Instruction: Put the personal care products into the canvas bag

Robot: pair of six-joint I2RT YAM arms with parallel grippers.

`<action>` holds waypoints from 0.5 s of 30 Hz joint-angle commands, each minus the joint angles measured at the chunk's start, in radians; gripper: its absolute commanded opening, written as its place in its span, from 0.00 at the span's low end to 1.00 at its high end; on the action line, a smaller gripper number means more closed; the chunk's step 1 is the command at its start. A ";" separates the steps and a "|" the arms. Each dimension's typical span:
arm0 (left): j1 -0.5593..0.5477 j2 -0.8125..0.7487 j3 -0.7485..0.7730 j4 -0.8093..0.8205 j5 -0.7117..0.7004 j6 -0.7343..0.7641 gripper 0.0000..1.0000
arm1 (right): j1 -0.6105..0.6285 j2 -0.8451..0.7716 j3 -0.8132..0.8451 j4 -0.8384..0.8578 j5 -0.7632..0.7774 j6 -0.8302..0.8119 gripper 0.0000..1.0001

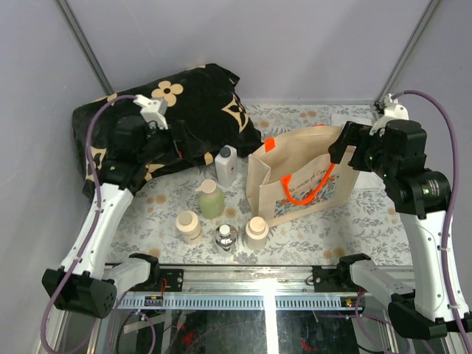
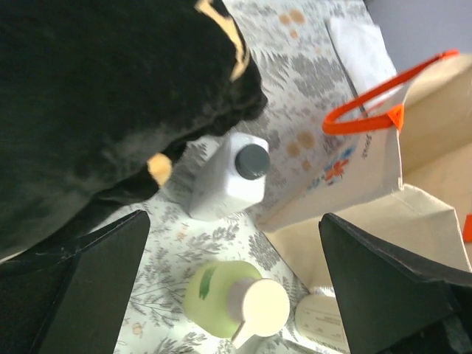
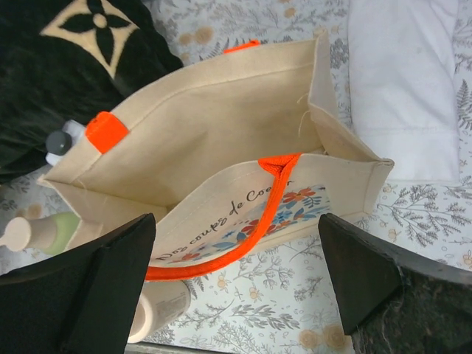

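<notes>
While the left tool (image 2: 234, 265) and right tool (image 3: 236, 273) gape apart, five bottles (image 1: 211, 200) and one canvas bag (image 1: 295, 173) sit on the flowery table (image 1: 158, 214) — grey walls (image 1: 258, 37) behind.

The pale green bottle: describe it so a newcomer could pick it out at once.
Find the canvas bag with orange handles. To its left, in front of the black blanket, stand five small bottles. The pale green bottle sits just in front of the white rectangular bottle, and alone is green, with a beige cap.
</notes>
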 commanded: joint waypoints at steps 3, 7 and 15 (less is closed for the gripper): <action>-0.169 0.128 0.086 -0.036 -0.102 0.071 0.99 | 0.001 0.016 -0.047 0.041 0.035 -0.040 1.00; -0.303 0.290 0.162 -0.080 -0.253 0.122 1.00 | 0.002 0.019 -0.035 0.003 0.064 -0.062 0.99; -0.363 0.497 0.256 -0.107 -0.448 0.149 1.00 | 0.001 -0.055 -0.071 -0.029 0.111 -0.062 0.99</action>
